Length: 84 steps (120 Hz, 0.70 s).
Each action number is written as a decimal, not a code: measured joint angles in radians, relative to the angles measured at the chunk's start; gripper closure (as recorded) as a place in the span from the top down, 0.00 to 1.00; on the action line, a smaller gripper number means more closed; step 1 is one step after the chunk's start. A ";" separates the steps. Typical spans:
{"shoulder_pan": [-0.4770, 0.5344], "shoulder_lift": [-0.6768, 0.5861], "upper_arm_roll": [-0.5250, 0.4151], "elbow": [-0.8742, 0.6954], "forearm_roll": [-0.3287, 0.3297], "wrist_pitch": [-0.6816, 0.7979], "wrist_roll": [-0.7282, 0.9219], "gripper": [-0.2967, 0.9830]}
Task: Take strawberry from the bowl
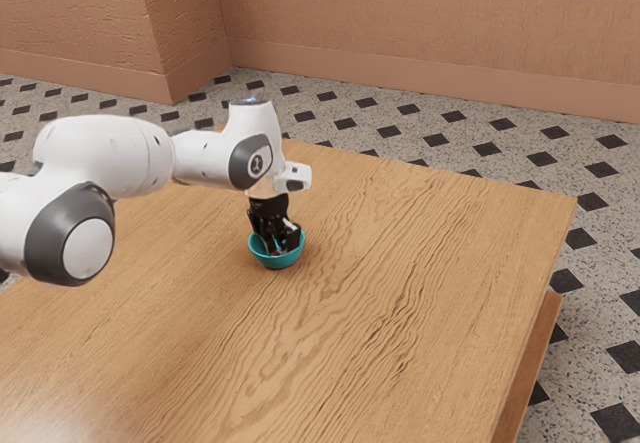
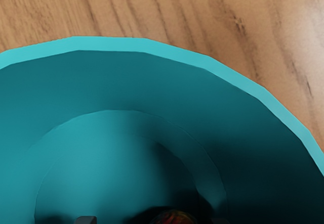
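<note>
Jaws apart & released, I, the black gripper (image 1: 278,246), reach down into the teal bowl (image 1: 277,261), where the red strawberry (image 2: 174,218) lies on the bottom btwn my fingertips, nearer one than the other. Bowl sits on the wood-grain table (image 1: 400,263), w/ my white arm (image 1: 110,153) coming in from the ext. view's left. Bkgd: gray speckled floor (image 1: 500,150) w/ dark diamonds, then the pinkish-brown wall (image 1: 400,13).
</note>
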 joint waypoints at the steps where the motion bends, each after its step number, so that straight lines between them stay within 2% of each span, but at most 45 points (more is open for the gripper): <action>1: 0.000 0.000 0.000 0.000 -0.001 0.000 0.000 0.46; 12: 0.001 0.003 0.000 -0.001 -0.010 0.002 0.005 0.46; 46: 0.006 -0.033 0.002 -0.014 -0.007 -0.006 0.012 0.32; 68: 0.021 -0.161 0.004 -0.056 0.006 -0.049 0.010 0.28; 84: -0.068 -0.248 0.002 -0.078 0.007 -0.074 0.007 0.27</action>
